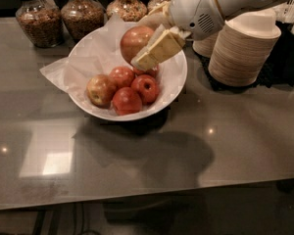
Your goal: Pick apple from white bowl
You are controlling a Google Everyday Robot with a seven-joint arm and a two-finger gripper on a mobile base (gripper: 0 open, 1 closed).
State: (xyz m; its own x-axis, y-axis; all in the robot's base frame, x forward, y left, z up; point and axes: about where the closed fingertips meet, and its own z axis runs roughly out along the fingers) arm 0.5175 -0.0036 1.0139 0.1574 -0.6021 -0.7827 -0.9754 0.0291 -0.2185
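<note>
The white bowl [176, 77] sits on the grey counter, lined with crumpled white paper. My gripper [149, 45] comes in from the upper right and is shut on the large pinkish-red apple [134, 40], holding it lifted above the bowl's back half. One cream finger [159, 50] lies across the apple's right front; the other is behind it. Four smaller red apples [137, 89] and a duller yellow-brown apple [99, 89] remain in the bowl.
Several glass jars of grains [81, 16] stand along the back of the counter. Stacked beige disposable bowls [242, 50] stand right of the white bowl, close under my arm. The counter's front edge [147, 195] runs across the lower view.
</note>
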